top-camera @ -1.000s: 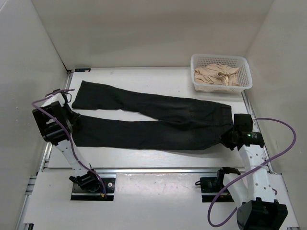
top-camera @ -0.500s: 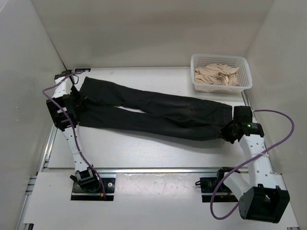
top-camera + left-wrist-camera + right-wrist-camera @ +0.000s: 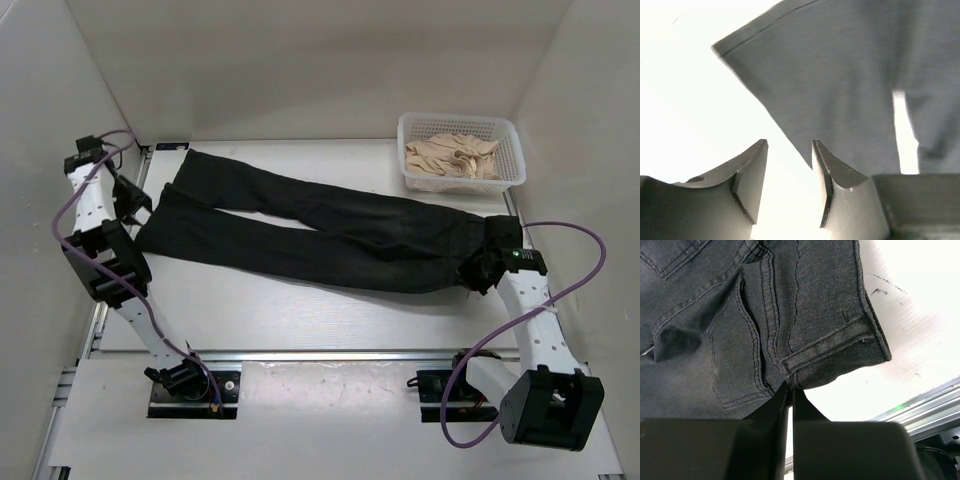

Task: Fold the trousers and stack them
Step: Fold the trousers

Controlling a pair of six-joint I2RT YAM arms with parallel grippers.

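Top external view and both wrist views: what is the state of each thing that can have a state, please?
trousers: stretched out at full length, the waist end held up off the table, not yet folded.
left end effector: open, holding nothing.
right end effector: shut on the trousers at the waist end.
basket: upright, with cloth inside.
beige cloth: crumpled in the basket.

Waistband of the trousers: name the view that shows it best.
Right wrist: the waistband is close up, stitching sharp, at the right end effector. Top external shows only a small dark end; left wrist shows just a leg hem.
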